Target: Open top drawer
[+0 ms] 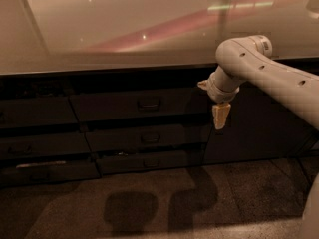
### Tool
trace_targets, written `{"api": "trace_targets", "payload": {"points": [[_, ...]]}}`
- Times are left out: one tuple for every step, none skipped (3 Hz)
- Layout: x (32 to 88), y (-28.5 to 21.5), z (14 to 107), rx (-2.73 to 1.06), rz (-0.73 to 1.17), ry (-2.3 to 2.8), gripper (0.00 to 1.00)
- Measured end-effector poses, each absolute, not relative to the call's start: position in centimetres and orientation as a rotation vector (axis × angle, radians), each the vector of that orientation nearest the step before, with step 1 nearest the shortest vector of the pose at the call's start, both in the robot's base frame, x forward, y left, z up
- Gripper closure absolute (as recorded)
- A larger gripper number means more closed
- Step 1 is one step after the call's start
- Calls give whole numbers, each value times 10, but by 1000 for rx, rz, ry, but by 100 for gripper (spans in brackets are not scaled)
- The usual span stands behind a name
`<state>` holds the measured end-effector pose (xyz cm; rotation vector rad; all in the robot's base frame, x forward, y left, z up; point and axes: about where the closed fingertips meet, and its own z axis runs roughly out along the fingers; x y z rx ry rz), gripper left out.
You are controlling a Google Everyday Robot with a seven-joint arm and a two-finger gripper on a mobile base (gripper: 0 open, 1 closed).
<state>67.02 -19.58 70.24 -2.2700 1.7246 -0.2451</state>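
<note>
Beside the gripper (219, 117), top drawer (124, 106).

A glossy bench (99, 39) topped the unit. Two narrower drawer fronts (144, 139) sat stacked at centre. A tall dark cabinet door (261, 131) stood right, the end effector (220, 117) hanging before its left edge. Shadows (130, 210) marked the floor (254, 193).

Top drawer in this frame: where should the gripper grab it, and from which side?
By the small loop handle at the centre of the top drawer front, approached from the front: it is the only protrusion on the flat panel. The gripper hangs to the right of it.
</note>
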Motion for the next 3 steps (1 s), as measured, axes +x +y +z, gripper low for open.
{"api": "trace_targets", "payload": {"points": [[670,-196,702,-2270,-245,1725,0],[663,-199,678,-2332,-321,1614,0],[663,-199,678,-2332,-321,1614,0]]}}
